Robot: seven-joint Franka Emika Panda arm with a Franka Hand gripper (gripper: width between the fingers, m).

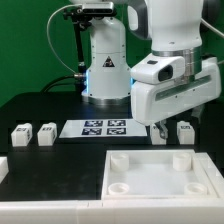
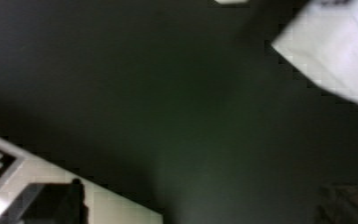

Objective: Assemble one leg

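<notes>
Several white legs with tags stand on the black table: two at the exterior view's left (image 1: 20, 133) (image 1: 46, 131) and two at its right (image 1: 161, 131) (image 1: 184, 130). My gripper (image 1: 157, 122) hangs low over the table just above and beside the nearer right leg. In the wrist view, my gripper (image 2: 202, 205) shows dark fingers (image 2: 51, 205) far apart, with dark table and part of a white piece between them. It holds nothing. The large white tray-like piece (image 1: 128, 182) with round corner sockets lies at the front.
The marker board (image 1: 105, 127) lies in front of the arm's base (image 1: 105, 70). A white part (image 1: 3, 166) shows at the exterior view's left edge. The wrist view has blurred white shapes at one corner (image 2: 336, 50) and beside a finger (image 2: 114, 200).
</notes>
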